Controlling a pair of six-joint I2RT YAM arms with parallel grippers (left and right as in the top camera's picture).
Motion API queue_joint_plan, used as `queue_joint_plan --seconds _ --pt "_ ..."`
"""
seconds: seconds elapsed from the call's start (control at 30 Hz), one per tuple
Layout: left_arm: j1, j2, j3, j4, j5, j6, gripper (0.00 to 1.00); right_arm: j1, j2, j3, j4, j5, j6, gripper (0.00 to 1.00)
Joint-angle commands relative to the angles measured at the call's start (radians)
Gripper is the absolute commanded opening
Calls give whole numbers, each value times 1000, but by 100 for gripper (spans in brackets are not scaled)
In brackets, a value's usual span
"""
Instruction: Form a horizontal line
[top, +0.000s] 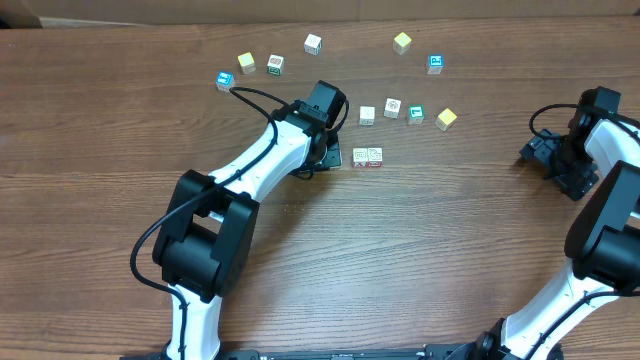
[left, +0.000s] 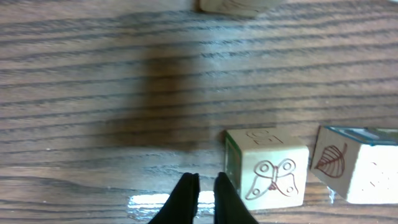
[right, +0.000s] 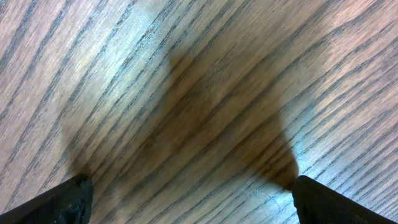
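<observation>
Two small whitish cubes (top: 367, 157) sit side by side in a short row at the table's middle. My left gripper (top: 332, 154) is shut and empty, low on the table just left of that pair. In the left wrist view its fingertips (left: 206, 194) lie beside a cube with a butterfly print (left: 267, 177). A cube with a leaf print (left: 356, 165) sits to that cube's right, turned slightly. My right gripper (top: 548, 158) is open and empty over bare wood at the far right. Its fingertips (right: 186, 199) frame only the tabletop.
Behind the pair, a spaced row holds two whitish cubes (top: 367, 115) (top: 392, 107), a teal-marked cube (top: 416, 115) and a yellow cube (top: 447, 119). Further back lie blue-marked cubes (top: 224, 80) (top: 435, 64), yellow cubes (top: 246, 63) (top: 402, 42) and whitish cubes (top: 276, 65) (top: 313, 43).
</observation>
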Motion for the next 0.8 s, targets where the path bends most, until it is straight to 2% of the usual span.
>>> queue_joint_plan --seconds 0.0,0.23,0.77 --pt "-26 7 -13 1 6 -3 6 -6 11 -9 0 26 0 100" --pt "-47 7 -13 18 -53 -3 7 -6 11 -9 0 26 0 100" --pt "-47 7 -13 52 -74 -2 13 -6 11 -10 0 26 0 100"
